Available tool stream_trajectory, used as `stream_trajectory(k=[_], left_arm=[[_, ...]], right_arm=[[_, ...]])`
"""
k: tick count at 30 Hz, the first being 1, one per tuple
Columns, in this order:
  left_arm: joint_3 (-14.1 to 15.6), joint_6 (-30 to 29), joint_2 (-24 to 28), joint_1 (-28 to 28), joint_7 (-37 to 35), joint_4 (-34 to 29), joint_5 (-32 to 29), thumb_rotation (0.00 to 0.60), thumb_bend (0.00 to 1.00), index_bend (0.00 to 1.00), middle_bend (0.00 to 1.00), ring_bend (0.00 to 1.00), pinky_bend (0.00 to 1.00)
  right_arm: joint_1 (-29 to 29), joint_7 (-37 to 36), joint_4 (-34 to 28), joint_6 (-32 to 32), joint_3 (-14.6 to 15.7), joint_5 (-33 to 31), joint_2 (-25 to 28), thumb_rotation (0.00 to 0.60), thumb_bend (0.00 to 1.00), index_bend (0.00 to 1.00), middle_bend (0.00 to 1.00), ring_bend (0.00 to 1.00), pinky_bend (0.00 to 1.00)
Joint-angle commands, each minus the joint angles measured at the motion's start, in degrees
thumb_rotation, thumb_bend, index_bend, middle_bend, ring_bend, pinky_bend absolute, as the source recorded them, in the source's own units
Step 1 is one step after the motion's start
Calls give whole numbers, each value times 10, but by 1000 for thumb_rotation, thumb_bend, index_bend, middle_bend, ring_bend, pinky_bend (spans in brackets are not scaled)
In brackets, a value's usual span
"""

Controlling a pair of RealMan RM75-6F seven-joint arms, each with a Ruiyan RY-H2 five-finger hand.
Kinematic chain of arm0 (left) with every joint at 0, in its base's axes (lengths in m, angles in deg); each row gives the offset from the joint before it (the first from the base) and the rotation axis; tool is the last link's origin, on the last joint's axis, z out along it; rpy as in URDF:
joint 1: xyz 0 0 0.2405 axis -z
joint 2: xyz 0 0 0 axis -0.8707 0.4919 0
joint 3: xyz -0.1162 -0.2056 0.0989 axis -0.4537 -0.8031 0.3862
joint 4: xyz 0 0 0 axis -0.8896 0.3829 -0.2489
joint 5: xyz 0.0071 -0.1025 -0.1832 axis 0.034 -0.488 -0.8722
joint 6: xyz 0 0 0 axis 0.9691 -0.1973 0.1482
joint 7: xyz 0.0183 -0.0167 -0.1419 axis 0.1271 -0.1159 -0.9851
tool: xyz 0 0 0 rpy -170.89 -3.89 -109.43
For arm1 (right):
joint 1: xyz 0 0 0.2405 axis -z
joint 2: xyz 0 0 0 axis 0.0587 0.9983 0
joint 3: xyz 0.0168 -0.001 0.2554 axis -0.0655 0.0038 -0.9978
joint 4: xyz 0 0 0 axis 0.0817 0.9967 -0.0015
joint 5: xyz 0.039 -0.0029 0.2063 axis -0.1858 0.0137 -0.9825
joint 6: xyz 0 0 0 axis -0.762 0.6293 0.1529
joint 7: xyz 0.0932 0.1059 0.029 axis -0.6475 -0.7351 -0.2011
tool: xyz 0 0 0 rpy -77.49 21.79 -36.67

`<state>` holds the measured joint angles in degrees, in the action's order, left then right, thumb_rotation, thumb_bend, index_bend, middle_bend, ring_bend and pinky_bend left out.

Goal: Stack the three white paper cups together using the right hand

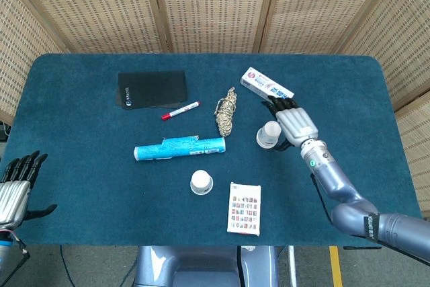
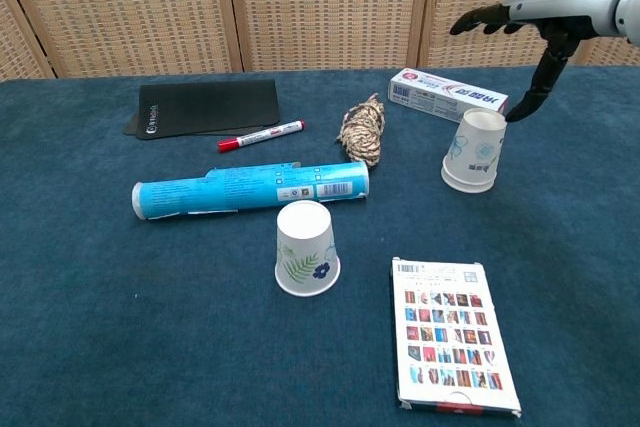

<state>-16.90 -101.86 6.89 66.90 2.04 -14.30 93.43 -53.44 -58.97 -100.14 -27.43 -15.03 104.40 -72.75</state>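
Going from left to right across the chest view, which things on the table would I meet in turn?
Black pouch → red marker → blue tube → near cup → twine bundle → card pack → far cup, with the right hand above it.

the right hand point(image 2: 530, 22) is hovering with fingers spread above the far cup point(image 2: 474, 151), whose top and near side are lying open to reach. the toothpaste box point(image 2: 447, 95) is crowding in just behind that cup. bare cloth is running between it and the near cup point(image 2: 306, 248). the blue tube point(image 2: 250, 189) is lying just behind the near cup, the card box point(image 2: 452, 334) is sitting near its right, and the twine bundle point(image 2: 362, 130) is resting between tube and toothpaste box.
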Motion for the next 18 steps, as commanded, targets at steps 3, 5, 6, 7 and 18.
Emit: stream_trajectory(k=[3,5,6,7,18], left_arm=[[-1,2,-1,2,1,-1,-1,600,0,0,0,0,0],[-1,2,1,3,-1,-1,-3,600,0,0,0,0,0],[-2,2,1,3,-2,-2,-3,600,0,0,0,0,0],[-2,2,2,3,-3,-2,-4,600,0,0,0,0,0],[-6,7,17,3,-40,1,-11,600,0,0,0,0,0]], right_arm=[[-6,-23,-51,-25,20,120,-6,600,0,164,150,87,152],[-15,-15,-46,-25,27,160,-27,600,0,195,191,128,176],[-17,-15,-43,-24,29,168,-33,600,0,214,215,152,191],[-22,-12,-39,-24,31,183,-44,600,0,223,227,165,200],[-81,38,-15,-22,19,195,-151,600,98,320,336,286,312]])
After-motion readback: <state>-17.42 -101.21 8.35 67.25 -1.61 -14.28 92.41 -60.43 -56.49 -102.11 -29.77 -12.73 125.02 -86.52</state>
